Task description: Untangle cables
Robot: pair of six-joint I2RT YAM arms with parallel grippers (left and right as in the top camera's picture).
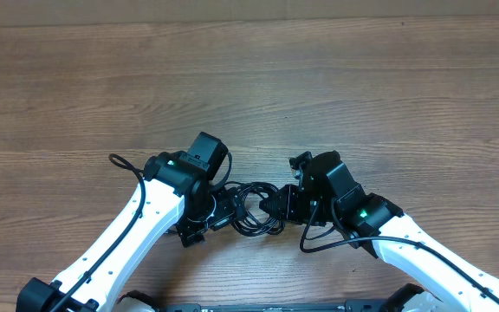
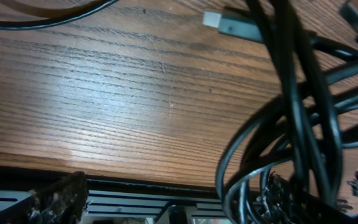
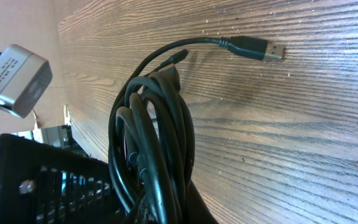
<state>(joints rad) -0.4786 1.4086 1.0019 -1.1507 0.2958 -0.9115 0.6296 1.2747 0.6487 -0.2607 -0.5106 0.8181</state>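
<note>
The cables [image 1: 254, 210] are a coiled black bundle held above the wooden table, between my two grippers. My right gripper [image 1: 281, 206] is shut on the bundle's right side. In the right wrist view the loops [image 3: 154, 137] rise out of its jaws [image 3: 166, 208], and a silvery plug [image 3: 267, 49] lies on the wood beyond. My left gripper [image 1: 223, 213] stands wide open at the bundle's left side. In the left wrist view the loops [image 2: 291, 124] cross its right finger [image 2: 278, 194], while its left finger [image 2: 58, 199] is far from them. Another plug tip [image 2: 219, 22] lies at the top.
The wooden table [image 1: 249, 87] stretches far and to both sides of the arms. The table's near edge [image 2: 135, 182] runs along the bottom of the overhead view. Thicker black arm wires curve beside each wrist [image 1: 327, 243]. The left arm's grey camera housing [image 3: 14, 78] shows in the right wrist view.
</note>
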